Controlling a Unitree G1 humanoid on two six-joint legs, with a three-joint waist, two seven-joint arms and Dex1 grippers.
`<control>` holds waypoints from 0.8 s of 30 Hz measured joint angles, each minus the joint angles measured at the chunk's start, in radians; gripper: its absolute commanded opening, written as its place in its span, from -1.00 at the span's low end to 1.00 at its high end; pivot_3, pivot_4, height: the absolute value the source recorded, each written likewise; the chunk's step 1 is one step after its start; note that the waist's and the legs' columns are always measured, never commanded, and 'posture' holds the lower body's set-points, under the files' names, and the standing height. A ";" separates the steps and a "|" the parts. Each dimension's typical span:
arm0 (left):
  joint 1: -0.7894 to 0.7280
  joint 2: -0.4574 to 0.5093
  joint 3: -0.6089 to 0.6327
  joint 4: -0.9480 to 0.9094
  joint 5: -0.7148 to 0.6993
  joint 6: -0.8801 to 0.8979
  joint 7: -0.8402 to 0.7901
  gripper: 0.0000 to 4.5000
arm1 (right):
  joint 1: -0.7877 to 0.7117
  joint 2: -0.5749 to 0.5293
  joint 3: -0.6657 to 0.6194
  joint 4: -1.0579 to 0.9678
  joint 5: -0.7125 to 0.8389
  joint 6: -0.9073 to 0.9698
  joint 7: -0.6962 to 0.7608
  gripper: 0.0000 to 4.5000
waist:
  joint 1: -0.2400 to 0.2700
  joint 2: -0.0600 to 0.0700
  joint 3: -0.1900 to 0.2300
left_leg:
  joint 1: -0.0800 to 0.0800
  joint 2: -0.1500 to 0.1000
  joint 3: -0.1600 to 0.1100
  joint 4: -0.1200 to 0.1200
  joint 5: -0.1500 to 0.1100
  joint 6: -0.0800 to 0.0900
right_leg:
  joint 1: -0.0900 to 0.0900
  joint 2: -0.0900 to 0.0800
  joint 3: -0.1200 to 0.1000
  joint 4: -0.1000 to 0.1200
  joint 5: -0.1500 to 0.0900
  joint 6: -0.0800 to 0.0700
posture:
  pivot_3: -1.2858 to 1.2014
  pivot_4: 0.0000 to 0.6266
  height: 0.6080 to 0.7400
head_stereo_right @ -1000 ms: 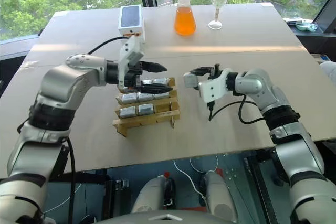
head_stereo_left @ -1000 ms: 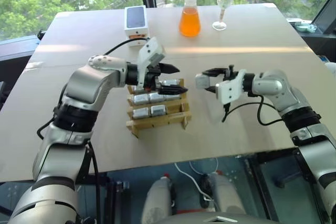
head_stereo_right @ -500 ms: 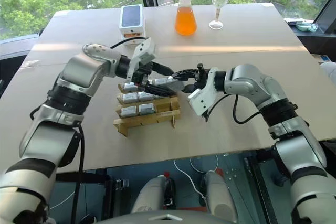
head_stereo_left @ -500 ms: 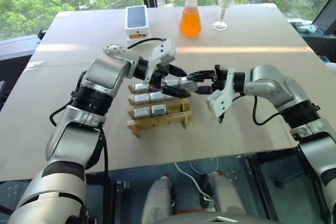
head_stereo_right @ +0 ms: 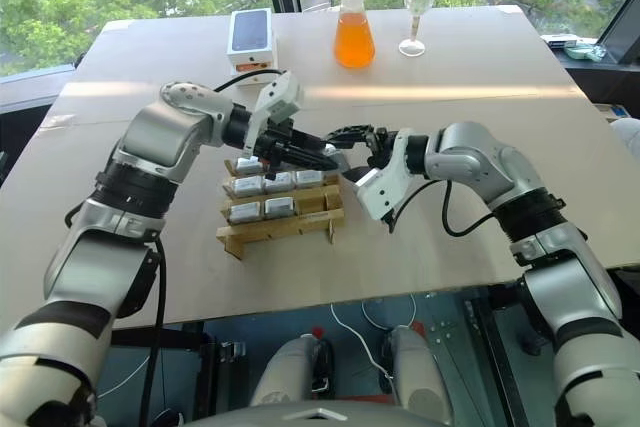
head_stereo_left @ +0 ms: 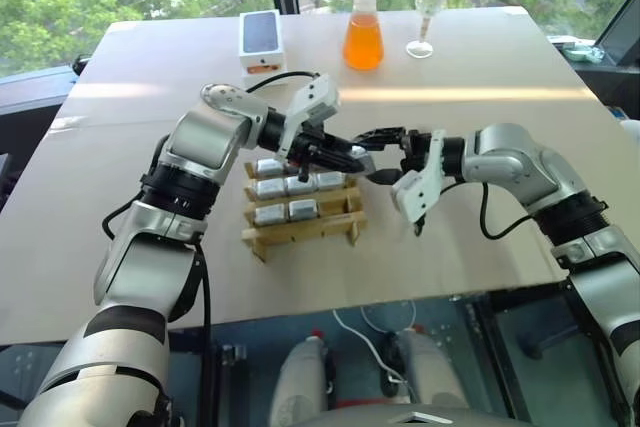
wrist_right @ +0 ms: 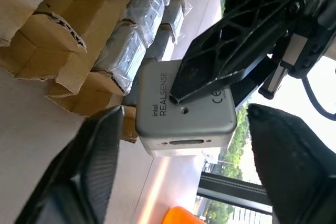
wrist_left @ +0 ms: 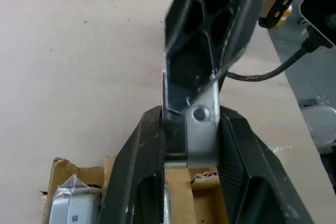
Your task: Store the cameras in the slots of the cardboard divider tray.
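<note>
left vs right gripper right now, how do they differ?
The left gripper is shut on the silvery-grey camera; the right gripper stands open, its black fingers spread clear of the camera. The left reaches in from over the tan cardboard divider tray, the right from the table side. Both meet at the tray's right edge.

Tan table (head_stereo_left: 520, 87), divider tray (head_stereo_left: 300, 229), flask (head_stereo_left: 363, 39), glass (head_stereo_left: 428, 7), box (head_stereo_left: 260, 39)

One cardboard divider tray (head_stereo_left: 300, 232) sits on one table (head_stereo_left: 500, 77). At least seven cameras (head_stereo_left: 297, 185) can be counted in its slots: at least two at the back, three in the middle row, two in front. Another camera (wrist_right: 184, 103) is in the air. At the table's twelve o'clock end are one phone box (head_stereo_left: 259, 39), one orange flask (head_stereo_left: 362, 29) and one glass (head_stereo_left: 428, 9). Two pincers show: the left pincer (head_stereo_left: 357, 160) and the right pincer (head_stereo_left: 381, 155).
</note>
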 measured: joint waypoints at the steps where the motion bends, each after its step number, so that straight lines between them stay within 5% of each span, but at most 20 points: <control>1: -0.001 -0.001 0.000 0.000 0.002 0.000 0.000 -0.67 | 0.021 0.006 0.000 -0.015 0.040 0.025 0.015 1.00 | 0.000 0.000 0.000 | 0.000 0.000 0.000 0.000 0.000 0.000 | 0.000 0.000 0.000 0.000 0.000 0.000 | 0.03 -0.52 1.00; 7: 0.011 0.003 0.002 -0.017 0.004 0.008 0.000 -0.67 | 0.206 -0.029 -0.043 -0.124 0.346 0.240 0.157 1.00 | 0.006 0.000 0.000 | -0.001 0.000 -0.002 0.002 0.000 0.000 | 0.001 -0.001 -0.002 0.000 0.000 0.000 | 0.03 -0.52 1.00; 14: 0.107 0.068 0.001 -0.180 -0.012 0.081 -0.006 -0.67 | 0.589 -0.182 -0.212 -0.299 0.840 0.738 0.412 1.00 | 0.014 0.000 0.000 | -0.001 0.000 -0.003 0.002 -0.001 0.001 | 0.002 0.000 -0.003 -0.001 0.000 0.000 | 0.03 -0.52 1.00; 24: 0.160 0.111 -0.036 -0.222 0.056 0.022 -0.001 -0.67 | 0.695 -0.111 -0.371 -0.294 1.086 0.812 0.620 1.00 | 0.017 0.000 0.000 | 0.002 0.000 -0.003 0.003 -0.002 0.004 | 0.003 0.003 -0.002 0.002 -0.002 0.004 | 0.03 -0.52 1.00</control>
